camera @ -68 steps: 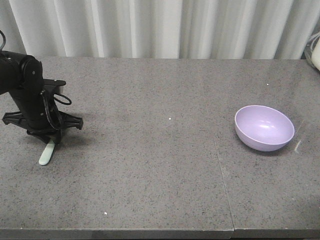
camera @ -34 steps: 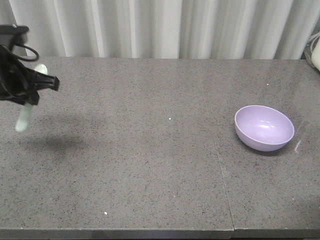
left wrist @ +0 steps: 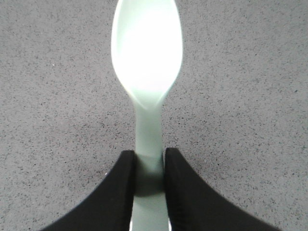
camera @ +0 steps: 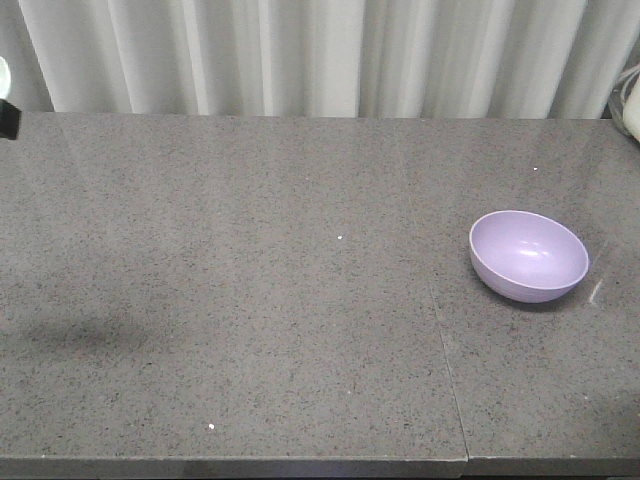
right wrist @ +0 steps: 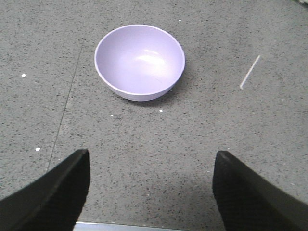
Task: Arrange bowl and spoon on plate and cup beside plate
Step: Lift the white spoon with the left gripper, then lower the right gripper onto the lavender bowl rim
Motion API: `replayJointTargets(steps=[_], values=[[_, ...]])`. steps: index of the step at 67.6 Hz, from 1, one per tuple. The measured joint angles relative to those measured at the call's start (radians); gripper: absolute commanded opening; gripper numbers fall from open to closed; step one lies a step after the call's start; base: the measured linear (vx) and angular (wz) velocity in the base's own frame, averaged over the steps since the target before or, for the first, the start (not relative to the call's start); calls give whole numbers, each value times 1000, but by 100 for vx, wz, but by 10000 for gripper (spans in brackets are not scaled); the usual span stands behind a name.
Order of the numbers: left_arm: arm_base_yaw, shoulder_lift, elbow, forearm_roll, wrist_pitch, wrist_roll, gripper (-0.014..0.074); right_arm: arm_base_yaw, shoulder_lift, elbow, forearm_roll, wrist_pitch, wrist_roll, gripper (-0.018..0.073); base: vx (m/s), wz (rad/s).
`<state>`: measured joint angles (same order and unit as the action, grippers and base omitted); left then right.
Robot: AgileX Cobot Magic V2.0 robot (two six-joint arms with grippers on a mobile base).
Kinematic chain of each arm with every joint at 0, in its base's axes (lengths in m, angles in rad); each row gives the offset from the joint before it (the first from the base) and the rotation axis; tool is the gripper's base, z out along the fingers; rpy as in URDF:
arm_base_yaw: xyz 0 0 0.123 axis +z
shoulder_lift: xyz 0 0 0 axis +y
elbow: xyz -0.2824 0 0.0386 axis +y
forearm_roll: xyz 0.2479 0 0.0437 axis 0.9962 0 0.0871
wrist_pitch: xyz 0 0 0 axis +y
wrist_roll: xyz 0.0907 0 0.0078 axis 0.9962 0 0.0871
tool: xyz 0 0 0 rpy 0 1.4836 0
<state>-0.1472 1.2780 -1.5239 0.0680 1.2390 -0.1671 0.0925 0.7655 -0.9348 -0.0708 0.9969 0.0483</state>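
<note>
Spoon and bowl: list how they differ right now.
The spoon is pale mint green; the bowl is lavender. The spoon is slim and long, the bowl round and deep. The spoon is clamped by its handle in the left tool, while the bowl stands free on the table, untouched. Both are smooth, plain and empty.

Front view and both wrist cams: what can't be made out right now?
No view shows the plate or cup.
Front view: left edge cuts off nearly all of the left gripper.
Left wrist view: spoon handle end cut off by the bottom edge, between the gripper's fingers.
Front view: white object mostly cut off at right edge.
Right wrist view: pale streak beside the bowl, too thin to identify.
</note>
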Motion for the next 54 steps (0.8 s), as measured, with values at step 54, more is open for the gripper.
replayJointTargets(steps=[54], values=[[0, -61, 0, -1, 34, 2, -8, 0, 398, -80, -172, -161, 196, 527, 0, 0]])
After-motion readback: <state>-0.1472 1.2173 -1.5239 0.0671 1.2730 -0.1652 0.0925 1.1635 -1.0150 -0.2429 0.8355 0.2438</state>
